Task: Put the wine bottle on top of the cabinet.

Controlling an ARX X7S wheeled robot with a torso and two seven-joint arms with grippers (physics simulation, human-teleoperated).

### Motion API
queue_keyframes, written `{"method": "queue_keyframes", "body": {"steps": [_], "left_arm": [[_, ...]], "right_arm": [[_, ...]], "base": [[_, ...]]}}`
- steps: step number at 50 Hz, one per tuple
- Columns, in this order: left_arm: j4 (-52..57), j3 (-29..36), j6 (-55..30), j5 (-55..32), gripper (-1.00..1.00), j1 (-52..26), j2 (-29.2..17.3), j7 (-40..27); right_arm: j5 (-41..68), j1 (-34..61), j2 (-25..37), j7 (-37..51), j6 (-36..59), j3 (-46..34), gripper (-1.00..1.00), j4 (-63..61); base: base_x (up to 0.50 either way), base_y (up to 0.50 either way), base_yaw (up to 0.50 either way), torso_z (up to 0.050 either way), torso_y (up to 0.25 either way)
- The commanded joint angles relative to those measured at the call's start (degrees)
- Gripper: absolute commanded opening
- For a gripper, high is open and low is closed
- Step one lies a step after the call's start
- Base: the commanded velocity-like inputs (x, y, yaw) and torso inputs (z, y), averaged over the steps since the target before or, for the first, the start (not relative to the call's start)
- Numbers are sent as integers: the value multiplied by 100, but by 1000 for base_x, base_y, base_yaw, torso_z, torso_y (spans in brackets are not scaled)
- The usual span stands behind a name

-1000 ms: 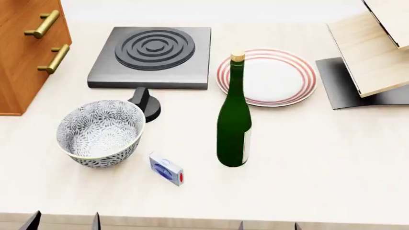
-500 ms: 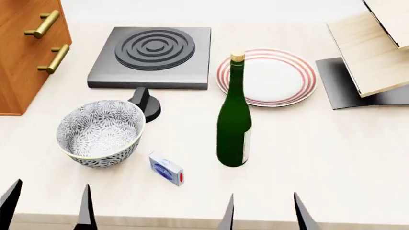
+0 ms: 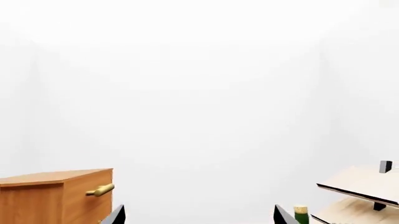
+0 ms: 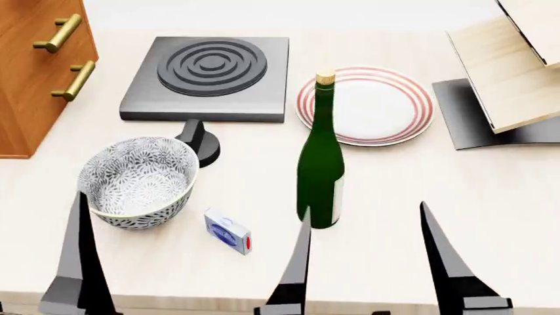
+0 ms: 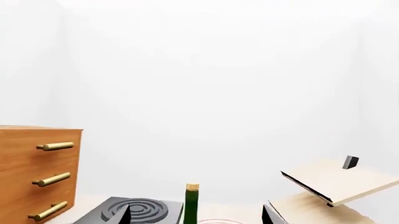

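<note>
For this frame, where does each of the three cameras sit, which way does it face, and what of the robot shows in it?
Head view: high on the robot, looking forward and down at the table, wine bottle and bowl; dark fingers of both grippers rise from the near edge.
Left wrist view: low, facing level toward the white wall; the cabinet corner and two finger tips show.
Right wrist view: low, level, facing the cabinet, burner and bottle neck; finger tips show.
Shared: both wrist views show the cabinet, bottle cork and wooden rack.

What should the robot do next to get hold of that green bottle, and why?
Probably ease the right gripper forward around the wine bottle. Its fingers stand open and the bottle stands upright just beyond them, untouched. The cabinet is off to the left.
</note>
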Motion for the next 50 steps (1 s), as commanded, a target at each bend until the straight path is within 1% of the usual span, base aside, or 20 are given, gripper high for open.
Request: {"method": "queue_keyframes", "body": {"steps": [1,8,12,15,20,26,32,36,41,50], "left_arm": [[878,127,-620,-5,100,-221,-47,-86],[884,122,-596,-131,100,-251,-175,-236],[888,186,-611,-214,100,-295,-291,-394],[888,275,-615,-271,100,-327,-399,-528],[889,391,-611,-420,100,-408,-623,-801],[891,598,-579,-717,100,-557,-1028,-1303],[890,971,-462,-1143,100,-816,-1637,-2066],[886,1147,-400,-1302,100,-932,-1877,-2378],[876,1333,-342,-1442,100,-1065,-2098,-2669],[867,1490,-308,-1554,100,-1181,-2258,-2890]], "right_arm": [[62,200,60,75,642,-40,100,-855],[90,238,91,114,701,-73,100,-916],[84,244,116,140,672,-106,100,-899],[-21,310,131,212,817,-156,100,-888],[-103,387,155,268,1063,-230,100,-879],[113,335,146,223,957,-126,100,-903],[208,321,179,208,903,-119,100,-911],[246,312,200,223,900,-109,100,-919],[281,329,220,254,928,-110,100,-941],[343,327,261,300,888,-113,100,-907]], "base": [[0,0,0,0,0],[0,0,0,0,0],[0,0,0,0,0],[0,0,0,0,0],[0,0,0,0,0],[12,0,0,0,0],[438,0,0,0,0],[500,0,0,0,0],[500,0,0,0,0],[500,0,0,0,0]]}}
